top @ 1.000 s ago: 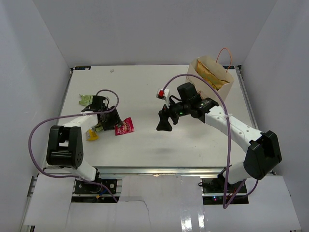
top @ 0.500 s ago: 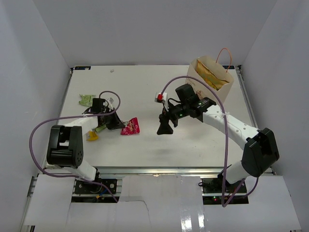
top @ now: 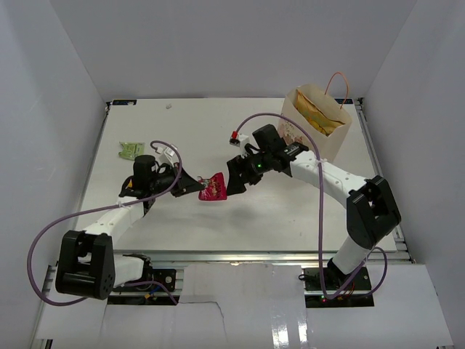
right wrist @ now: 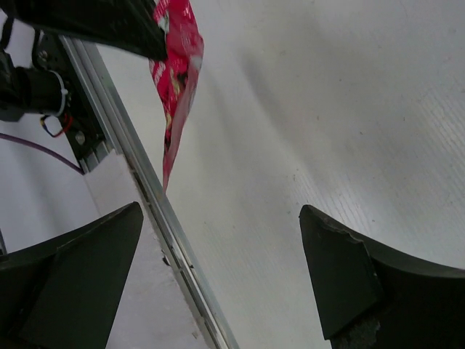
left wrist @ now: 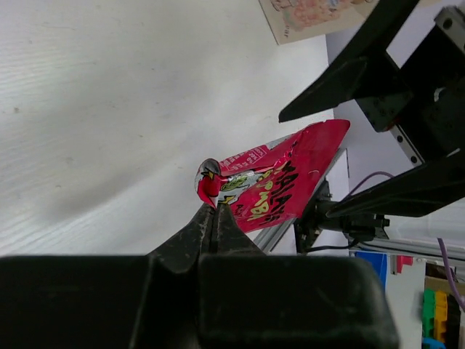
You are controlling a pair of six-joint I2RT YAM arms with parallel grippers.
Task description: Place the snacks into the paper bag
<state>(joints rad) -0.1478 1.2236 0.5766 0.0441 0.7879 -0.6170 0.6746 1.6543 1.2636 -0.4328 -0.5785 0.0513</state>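
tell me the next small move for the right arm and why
Probably ease the right gripper forward until its open jaws straddle the free end of the pink packet, then close. The left gripper holds the packet out toward it by one corner, and the paper bag stands on the right arm's side.

We see a glossy crinkled pink packet (left wrist: pixel 283 182), perhaps foil, matt faintly grained table (left wrist: pixel 102 109), matt paper bag (top: pixel 336 139).
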